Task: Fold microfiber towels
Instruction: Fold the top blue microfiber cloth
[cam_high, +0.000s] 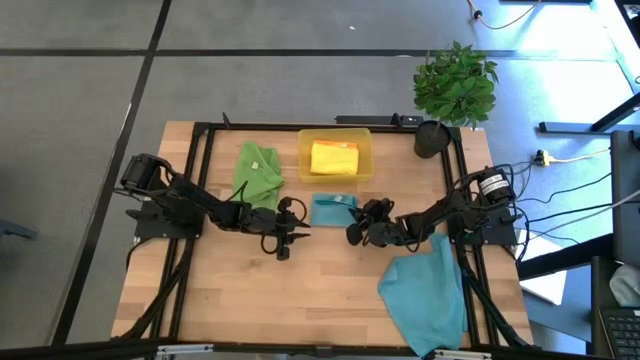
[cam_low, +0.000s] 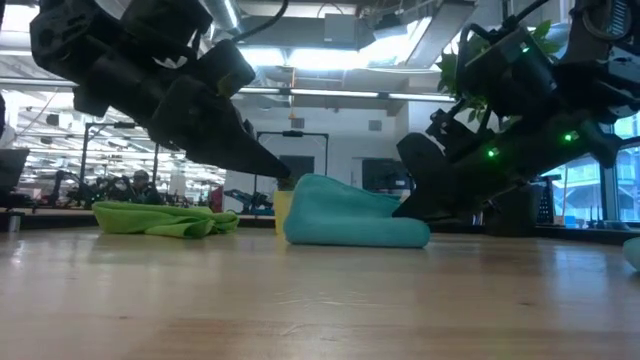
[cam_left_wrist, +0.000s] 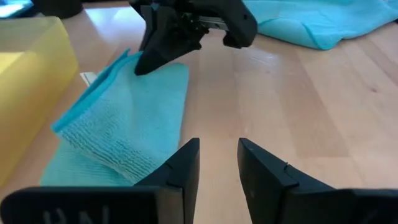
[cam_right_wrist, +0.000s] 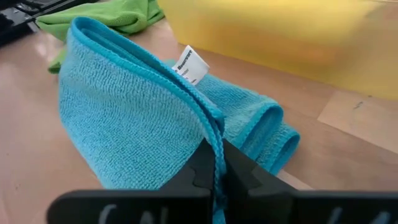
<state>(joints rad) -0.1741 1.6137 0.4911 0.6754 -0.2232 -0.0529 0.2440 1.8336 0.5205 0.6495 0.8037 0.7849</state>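
Yellow towel (cam_high: 334, 158) lies in the tray (cam_high: 365, 140).
Right gripper (cam_right_wrist: 214, 163) pinches the folded teal towel (cam_high: 332, 209) just before the tray; left gripper (cam_left_wrist: 217, 163) released beside it; green towel (cam_high: 257, 172) nearby.

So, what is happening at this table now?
The robot is folding towels. The right gripper is shut on an edge of the folded teal towel beside the yellow tray and lifts that flap. The left gripper is open next to the towel, holding nothing. A green towel lies bunched on the left, a second teal towel lies unfolded on the right, and a yellow towel sits in the tray.
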